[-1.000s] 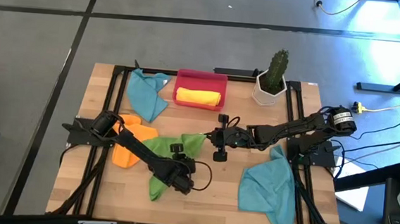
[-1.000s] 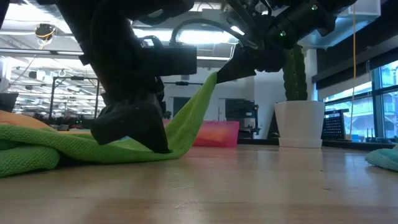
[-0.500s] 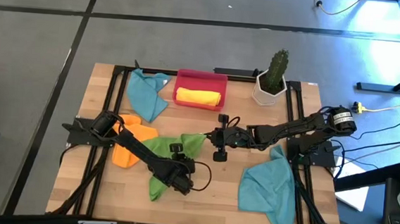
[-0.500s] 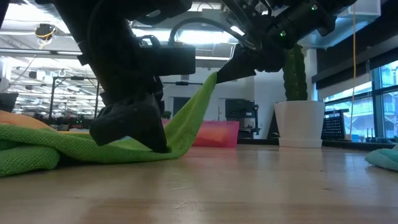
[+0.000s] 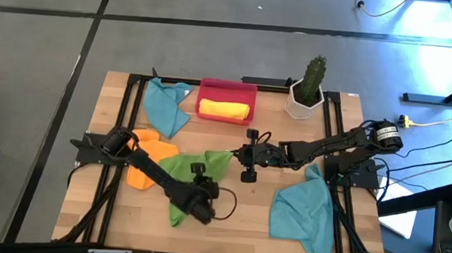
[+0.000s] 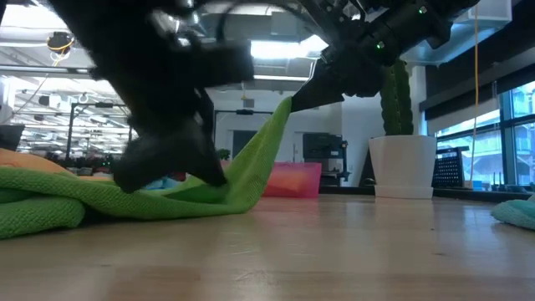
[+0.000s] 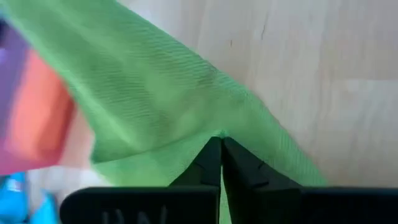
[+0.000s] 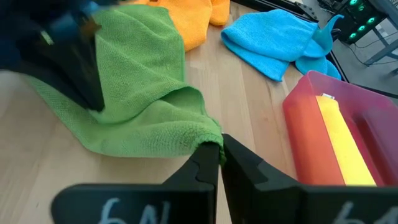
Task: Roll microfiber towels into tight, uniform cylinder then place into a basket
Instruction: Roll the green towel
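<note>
A green microfiber towel (image 5: 183, 174) lies crumpled at the table's middle, partly over an orange towel (image 5: 143, 168). My left gripper (image 5: 204, 211) is shut on the green towel's near part. My right gripper (image 5: 235, 155) is shut on its far right corner, which it holds up off the table. The red basket (image 5: 227, 89) stands at the back with a rolled yellow towel (image 5: 226, 109) in it. One teal towel (image 5: 166, 108) lies at the back left, another (image 5: 304, 213) at the near right. My left gripper pinches the green towel near its near right edge (image 7: 211, 127) between its two shut fingers, slanting down from above. The cloth puckers toward the fingertips, and this part lies on the table (image 6: 192, 196). How many layers are pinched does not show. My right gripper pinches the green towel's far right corner (image 8: 202, 138) between its two fingertips, slanting down from the table's right. The corner (image 6: 287, 104) is lifted clear, and the cloth runs in a straight slope from it down to the table.
A white pot with a cactus (image 5: 306, 96) stands at the back right, beside the basket. Bare wood (image 5: 244, 215) shows between the green towel and the near right teal towel. Black frame rails run along the table's left and right sides.
My left gripper has turned a little and edged upward at the green towel, showing blurred in the low view. The towel's raised corner and my right gripper have stayed where they were.
</note>
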